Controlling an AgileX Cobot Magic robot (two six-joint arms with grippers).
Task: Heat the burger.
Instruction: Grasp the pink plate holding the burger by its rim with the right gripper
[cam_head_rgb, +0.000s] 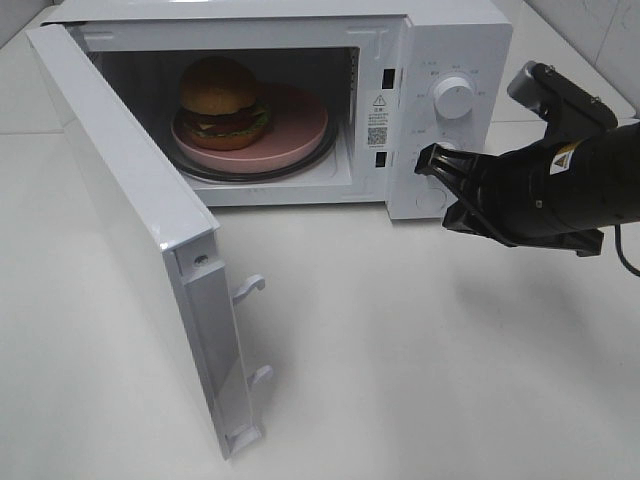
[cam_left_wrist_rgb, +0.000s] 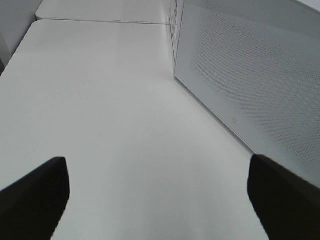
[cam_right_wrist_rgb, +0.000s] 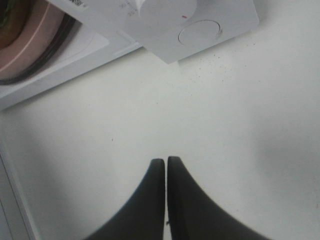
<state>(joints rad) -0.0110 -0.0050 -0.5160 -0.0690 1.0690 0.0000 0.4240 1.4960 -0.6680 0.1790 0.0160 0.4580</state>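
One microwave (cam_head_rgb: 440, 40), one burger (cam_head_rgb: 222, 100), one pink plate (cam_head_rgb: 300, 125), perhaps two knobs (cam_head_rgb: 455, 97)

My high camera looks down from the front at the open microwave (cam_head_rgb: 450, 40) and table (cam_head_rgb: 420, 350). My left wrist camera faces low along the table beside the door (cam_left_wrist_rgb: 250, 75); my right wrist camera closely views the control panel (cam_right_wrist_rgb: 200, 25), shared overhead.
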